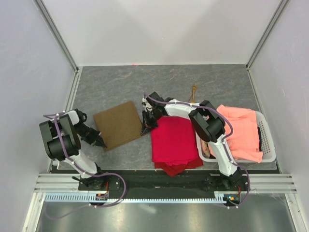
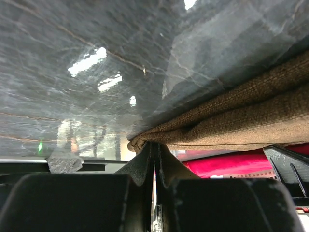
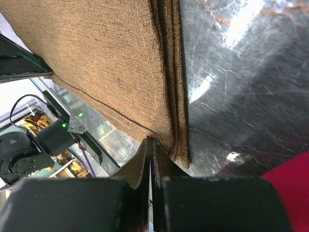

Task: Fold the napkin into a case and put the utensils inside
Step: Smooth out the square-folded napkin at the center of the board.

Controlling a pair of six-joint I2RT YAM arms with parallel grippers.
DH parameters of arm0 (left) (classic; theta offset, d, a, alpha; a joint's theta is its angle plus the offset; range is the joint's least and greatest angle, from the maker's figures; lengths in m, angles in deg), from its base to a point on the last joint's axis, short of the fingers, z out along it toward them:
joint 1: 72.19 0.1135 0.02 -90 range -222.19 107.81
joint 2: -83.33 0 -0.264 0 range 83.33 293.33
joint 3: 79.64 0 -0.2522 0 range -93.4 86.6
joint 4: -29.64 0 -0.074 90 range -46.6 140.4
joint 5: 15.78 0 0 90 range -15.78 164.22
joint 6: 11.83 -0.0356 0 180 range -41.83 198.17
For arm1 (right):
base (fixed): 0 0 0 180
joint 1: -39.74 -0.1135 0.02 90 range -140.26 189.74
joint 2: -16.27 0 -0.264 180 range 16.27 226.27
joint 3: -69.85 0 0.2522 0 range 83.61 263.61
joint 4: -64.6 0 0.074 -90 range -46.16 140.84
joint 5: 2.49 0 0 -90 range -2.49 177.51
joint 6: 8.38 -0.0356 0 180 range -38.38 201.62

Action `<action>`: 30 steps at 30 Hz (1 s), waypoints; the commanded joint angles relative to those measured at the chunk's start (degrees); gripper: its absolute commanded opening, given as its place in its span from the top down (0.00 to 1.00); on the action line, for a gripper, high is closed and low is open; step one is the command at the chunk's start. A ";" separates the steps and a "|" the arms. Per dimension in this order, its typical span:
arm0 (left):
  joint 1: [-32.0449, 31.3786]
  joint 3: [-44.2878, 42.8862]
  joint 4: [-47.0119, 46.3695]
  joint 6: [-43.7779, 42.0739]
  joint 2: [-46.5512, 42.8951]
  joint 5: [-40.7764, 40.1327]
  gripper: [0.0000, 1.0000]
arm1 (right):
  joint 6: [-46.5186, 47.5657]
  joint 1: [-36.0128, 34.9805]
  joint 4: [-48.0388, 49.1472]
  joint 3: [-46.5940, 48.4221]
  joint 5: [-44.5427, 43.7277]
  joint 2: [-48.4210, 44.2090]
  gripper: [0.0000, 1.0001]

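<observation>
The olive-brown napkin [image 1: 118, 124] lies folded in layers on the grey table, left of centre. My left gripper [image 1: 100, 141] is shut on its near left corner; the left wrist view shows the fabric edge [image 2: 217, 125] pinched at the fingertips [image 2: 145, 159]. My right gripper [image 1: 145, 129] is shut on its near right corner; the right wrist view shows the layered edge [image 3: 164, 87] running away from the fingertips [image 3: 166, 162]. The gold utensils [image 1: 193, 91] lie at the back, right of centre. No finished case shows.
A bright red cloth [image 1: 175, 142] lies folded right of the napkin, close to my right arm. A white basket [image 1: 268, 140] at the right holds a salmon-orange cloth [image 1: 241, 130]. White walls stand close on the left, right and back.
</observation>
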 commanded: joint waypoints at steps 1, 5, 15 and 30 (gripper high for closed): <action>0.02 -1.61 0.58 -2.41 -0.72 -3.44 0.98 | 0.96 0.03 0.14 -0.25 -4.10 -1.37 1.00; 0.02 -5.11 3.39 -2.24 -7.83 -3.62 0.97 | -0.80 -0.15 -0.39 3.26 -3.14 -3.85 1.00; 0.02 -10.13 -1.70 0.75 -5.57 2.45 0.96 | -2.74 -0.50 -0.48 11.36 -2.52 1.86 0.89; -0.59 -21.11 -5.66 -6.45 12.10 -2.30 0.96 | -2.64 -0.59 2.86 5.38 -2.96 1.52 0.92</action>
